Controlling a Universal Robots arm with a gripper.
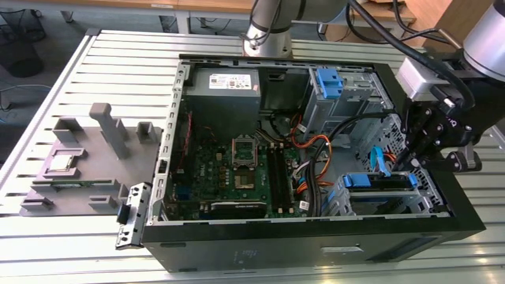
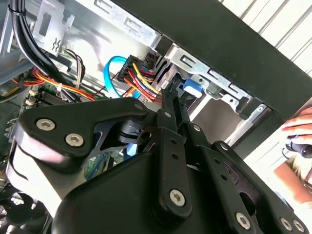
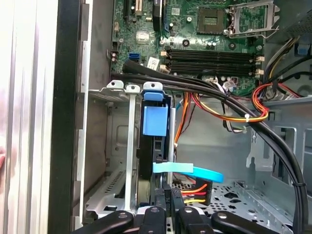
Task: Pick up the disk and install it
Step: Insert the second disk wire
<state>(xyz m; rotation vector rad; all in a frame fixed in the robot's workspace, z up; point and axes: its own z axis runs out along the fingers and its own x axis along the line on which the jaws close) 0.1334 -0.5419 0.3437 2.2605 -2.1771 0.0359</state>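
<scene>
The disk [image 3: 155, 141] sits edge-up in the metal drive cage [image 3: 109, 146] of the open computer case [image 1: 442, 236], its blue frame tab just beyond the gripper [image 3: 169, 195]; the jaws are nearly closed together, touching the disk's rear edge by the red-and-yellow power wires [image 3: 195, 190]; a light blue ribbon cable [image 3: 190, 169] crosses beside the cage; black cables [image 3: 234, 105] run past toward the motherboard [image 1: 236, 165]; the arm reaches down into the case.

Black gripper [image 1: 416, 158]; bright blue disk [image 1: 382, 181] frame; green motherboard [image 1: 236, 168]; possibly orange-red cables [image 3: 234, 114].
</scene>
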